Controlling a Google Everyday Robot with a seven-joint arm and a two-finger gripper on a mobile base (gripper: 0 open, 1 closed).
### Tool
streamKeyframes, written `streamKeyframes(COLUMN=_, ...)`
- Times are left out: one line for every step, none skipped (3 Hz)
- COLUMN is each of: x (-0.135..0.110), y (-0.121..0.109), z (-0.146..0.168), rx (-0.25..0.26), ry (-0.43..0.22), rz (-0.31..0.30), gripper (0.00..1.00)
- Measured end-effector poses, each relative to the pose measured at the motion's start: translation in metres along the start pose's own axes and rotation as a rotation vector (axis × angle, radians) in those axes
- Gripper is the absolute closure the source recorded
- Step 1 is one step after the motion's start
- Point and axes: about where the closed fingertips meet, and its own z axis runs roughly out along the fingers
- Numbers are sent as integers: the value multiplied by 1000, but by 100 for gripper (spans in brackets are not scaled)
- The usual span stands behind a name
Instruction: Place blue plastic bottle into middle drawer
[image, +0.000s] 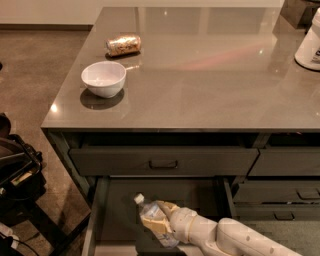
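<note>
High view facing counter (200, 85) (hand (154, 226) releasing bottle (149, 212) over drawer (120, 212)).

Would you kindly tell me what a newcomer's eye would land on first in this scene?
First comes the gripper at the bottom of the view, opening around the blue plastic bottle, which is tilted, cap toward the upper left, over the open middle drawer. Next, on the left part of the grey countertop, sits a white bowl, with a gold crinkled can lying on its side behind it.
</note>
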Motion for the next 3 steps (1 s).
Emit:
streamKeyframes(x=2, y=5, z=-1, rx=7, ry=-3, rz=-16, gripper=35)
streamKeyframes(x=10, y=-3, z=5, rx=41, ry=47, rz=-9, gripper=12)
streamKeyframes(x=11, y=-4, z=6, rx=44, ry=50, rz=-10, gripper=0)
